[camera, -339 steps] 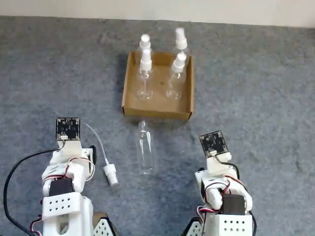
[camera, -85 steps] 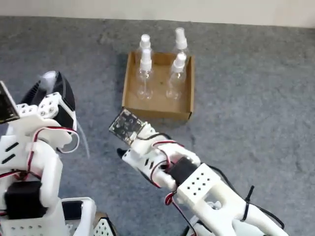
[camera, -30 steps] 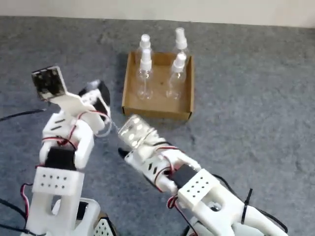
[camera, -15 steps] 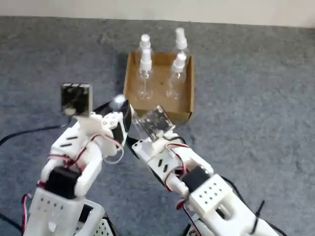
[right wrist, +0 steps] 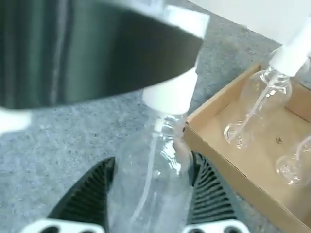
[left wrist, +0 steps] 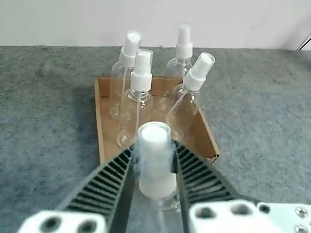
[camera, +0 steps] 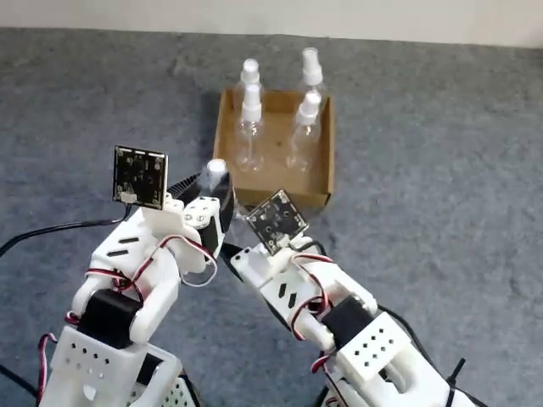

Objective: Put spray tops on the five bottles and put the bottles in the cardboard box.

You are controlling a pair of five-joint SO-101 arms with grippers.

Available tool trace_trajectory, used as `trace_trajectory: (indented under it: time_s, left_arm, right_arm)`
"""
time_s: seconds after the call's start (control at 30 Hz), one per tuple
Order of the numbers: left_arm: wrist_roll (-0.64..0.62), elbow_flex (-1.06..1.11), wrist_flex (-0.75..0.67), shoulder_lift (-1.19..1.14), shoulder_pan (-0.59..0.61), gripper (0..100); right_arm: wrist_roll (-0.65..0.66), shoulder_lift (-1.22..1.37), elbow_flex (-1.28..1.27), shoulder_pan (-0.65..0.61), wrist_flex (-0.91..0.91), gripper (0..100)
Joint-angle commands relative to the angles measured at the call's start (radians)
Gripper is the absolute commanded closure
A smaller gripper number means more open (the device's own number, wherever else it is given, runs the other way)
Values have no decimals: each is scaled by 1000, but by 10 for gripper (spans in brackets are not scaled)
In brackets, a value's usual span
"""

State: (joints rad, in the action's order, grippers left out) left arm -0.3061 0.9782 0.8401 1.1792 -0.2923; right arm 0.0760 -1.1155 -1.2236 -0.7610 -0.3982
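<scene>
Left claw (left wrist: 154, 150) is clamped narrow on the spray top (left wrist: 155, 179), with black fingers either side of its white head. The top sits on the neck of the fifth bottle (right wrist: 148, 194), and the dip tube is already down inside it. Bottle is about upright, its long axis roughly in line with the top's. Right claw (right wrist: 151, 164) grips it round the body, lower down. So the left claw is directly over the neck, and the next move is probably a press or twist down that axis. The pair hangs over the desk (camera: 424, 170), just near of the cardboard box (camera: 271, 197), which lies straight far. Four capped bottles (left wrist: 141, 92) stand in its far part.
</scene>
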Motion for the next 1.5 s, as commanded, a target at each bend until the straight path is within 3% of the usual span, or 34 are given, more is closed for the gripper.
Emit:
trace_trajectory:
  time_s: [0.0,0.43,0.73,1.07,1.47]
  left_arm:
    - [14,13,14,-30,-19,996]
    - [61,74,15,-22,-120,995]
    - [64,-22,80,-19,-28,877]
    - [61,-165,120,-19,254,874]
    - [63,-203,135,-19,259,873]
  right_arm:
    - [-5,-68,39,-4,4,995]
    - [-6,-68,41,1,4,995]
    - [-5,-68,36,2,7,995]
    - [-5,-65,35,2,7,995]
    - [-5,-62,35,2,7,995]
